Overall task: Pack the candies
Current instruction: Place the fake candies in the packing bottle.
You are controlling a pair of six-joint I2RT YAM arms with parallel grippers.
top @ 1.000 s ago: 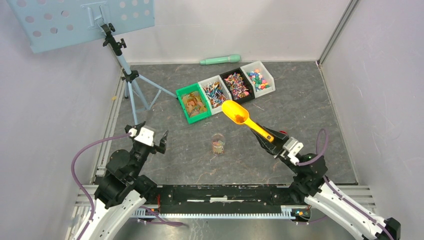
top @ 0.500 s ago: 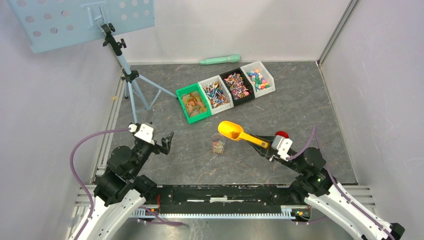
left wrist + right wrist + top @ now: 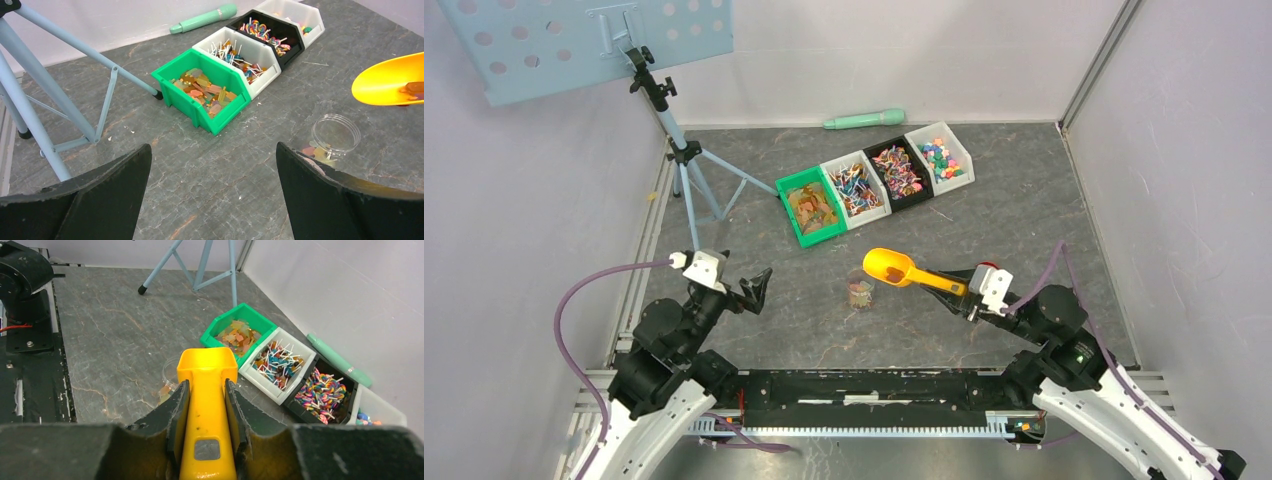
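Candies fill four bins at the back: a green bin (image 3: 812,212), a white one (image 3: 856,187), a black one (image 3: 897,170) and another white one (image 3: 938,155). My right gripper (image 3: 967,290) is shut on the handle of the yellow scoop (image 3: 886,266). The scoop's bowl hangs just above and right of the clear jar (image 3: 859,290) and carries a few candies (image 3: 412,89). Some candies (image 3: 315,150) lie in the jar's bottom. My left gripper (image 3: 759,285) is open and empty, left of the jar (image 3: 335,134).
A light-blue tripod (image 3: 686,165) with a perforated board stands at the back left. A mint-green cylinder (image 3: 864,120) lies by the back wall. A small red lid (image 3: 987,268) peeks out behind my right wrist. Walls close in on both sides.
My right arm has carried the scoop a little toward me, to just beside the jar. My left gripper has edged a little right toward the jar, still open.
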